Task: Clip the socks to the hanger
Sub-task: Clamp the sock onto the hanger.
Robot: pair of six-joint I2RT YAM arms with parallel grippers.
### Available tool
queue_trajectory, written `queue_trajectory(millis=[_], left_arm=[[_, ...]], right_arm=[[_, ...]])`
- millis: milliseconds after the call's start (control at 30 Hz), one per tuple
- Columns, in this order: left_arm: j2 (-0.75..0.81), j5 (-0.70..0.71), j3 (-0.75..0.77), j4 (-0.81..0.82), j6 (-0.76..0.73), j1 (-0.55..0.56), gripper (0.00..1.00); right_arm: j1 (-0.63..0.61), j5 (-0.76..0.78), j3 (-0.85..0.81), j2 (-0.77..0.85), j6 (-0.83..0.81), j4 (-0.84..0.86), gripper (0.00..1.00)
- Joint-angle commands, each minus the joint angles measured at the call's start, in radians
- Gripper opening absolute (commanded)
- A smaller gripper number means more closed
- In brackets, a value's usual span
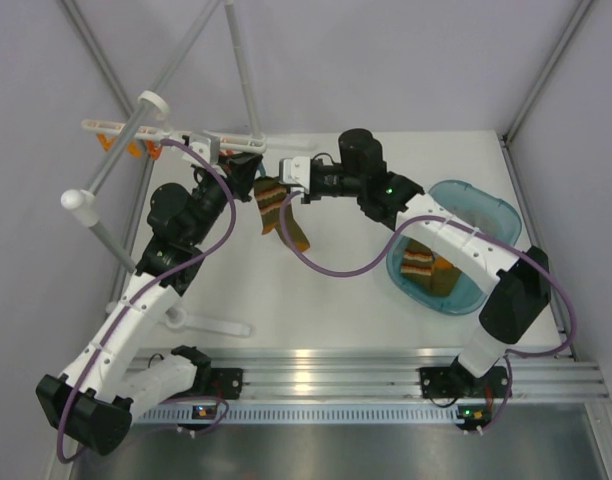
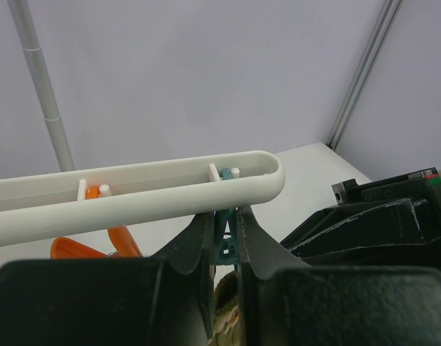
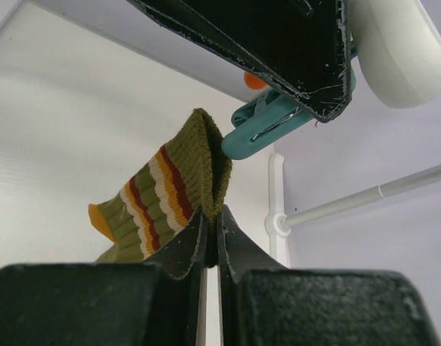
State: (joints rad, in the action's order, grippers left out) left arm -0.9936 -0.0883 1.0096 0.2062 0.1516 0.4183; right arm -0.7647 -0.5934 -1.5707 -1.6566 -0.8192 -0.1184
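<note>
While my left pincer (image 2: 225, 220) squeezed a teal plastic clip (image 2: 223, 245), my right pincer (image 3: 213, 216) clamped an olive-brown striped fabric sock (image 3: 170, 187).

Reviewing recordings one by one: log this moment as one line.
left pincer: shut on teal clip of hanger | right pincer: shut on sock, its top beside that clip | other sock: in blue tub
</note>
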Motion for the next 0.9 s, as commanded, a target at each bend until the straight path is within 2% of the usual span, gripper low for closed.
queue_trajectory(millis=[0, 867], left_arm=[[-0.005, -0.028, 0.011, -0.002, -0.006, 0.004, 0.00], [-0.002, -0.031, -0.006, -0.005, -0.007, 0.004, 0.00]], right_arm=[[-0.007, -0.008, -0.018, 0.037, -0.011, 0.049, 0.00], [0.007, -0.005, -0.075, 0.038, 0.000, 0.039, 0.00]])
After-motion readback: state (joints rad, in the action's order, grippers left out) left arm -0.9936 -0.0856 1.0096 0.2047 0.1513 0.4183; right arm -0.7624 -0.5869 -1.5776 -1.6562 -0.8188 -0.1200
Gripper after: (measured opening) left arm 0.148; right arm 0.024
